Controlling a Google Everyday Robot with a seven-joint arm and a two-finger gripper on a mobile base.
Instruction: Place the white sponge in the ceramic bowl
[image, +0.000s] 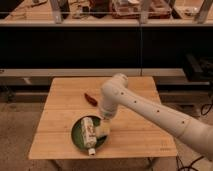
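The ceramic bowl (76, 136), a wide dark green dish, sits at the front left of the wooden table (140, 135). A long white labelled bottle (89, 133) lies across it. The white sponge (104, 130), a small pale cream pad, is at the bowl's right inner side, directly under my gripper (105, 121). The gripper points straight down from the white arm (145, 107) and its tip is above the sponge. Whether the sponge rests in the bowl or hangs just above it is not clear.
A small red item (91, 98) lies on the table behind the bowl, left of the arm. Dark shelving (100, 45) runs along the back, with cluttered trays on top. The table's front edge is close to the bowl.
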